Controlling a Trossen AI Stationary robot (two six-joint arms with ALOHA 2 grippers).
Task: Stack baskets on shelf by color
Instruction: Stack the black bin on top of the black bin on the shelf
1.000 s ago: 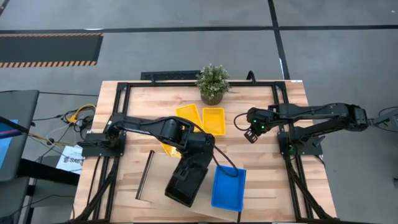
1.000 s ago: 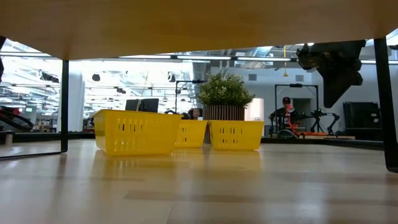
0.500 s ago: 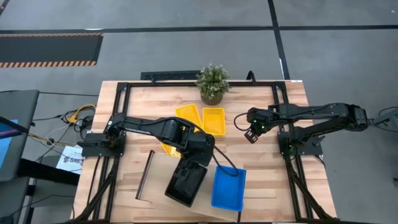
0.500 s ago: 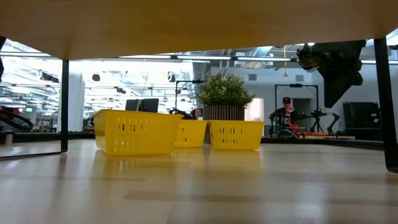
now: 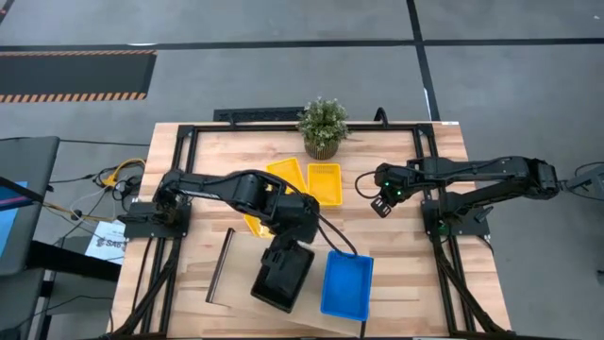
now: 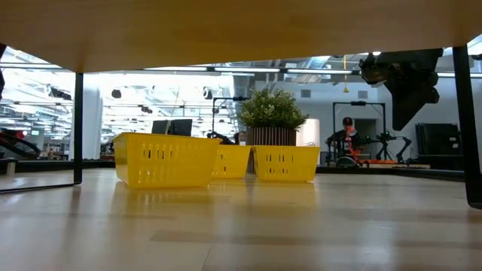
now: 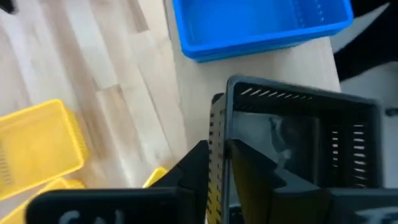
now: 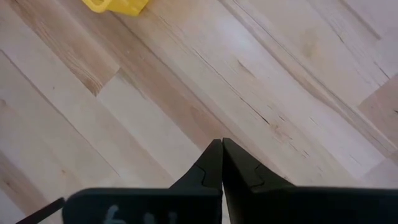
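We have our left gripper (image 7: 216, 163) down at the near end of the black basket (image 5: 282, 275), its fingers (image 7: 198, 163) nipped on that basket's perforated wall, one finger inside the rim and one outside, as the left wrist view shows plainly. The black basket sits on the shelf (image 5: 311, 319) at the front of the table (image 5: 406, 269), its long axis running slantwise away from the fingers toward the shelf's front edge, and the blue basket (image 5: 346, 284) lies just beside it on the same board. So the thing we are handling lies straight ahead of the left fingers, lengthwise, and any next move of it we judge to be a push, pull or release along that line. The three yellow baskets (image 5: 323, 183) wait farther back near the potted plant (image 5: 323, 127), one of them partly hidden under our left arm. Our right gripper (image 8: 221, 163) hangs over bare table on the right side, fingers pinched together on nothing; the left arm is clearly the nearer one to the shelf.
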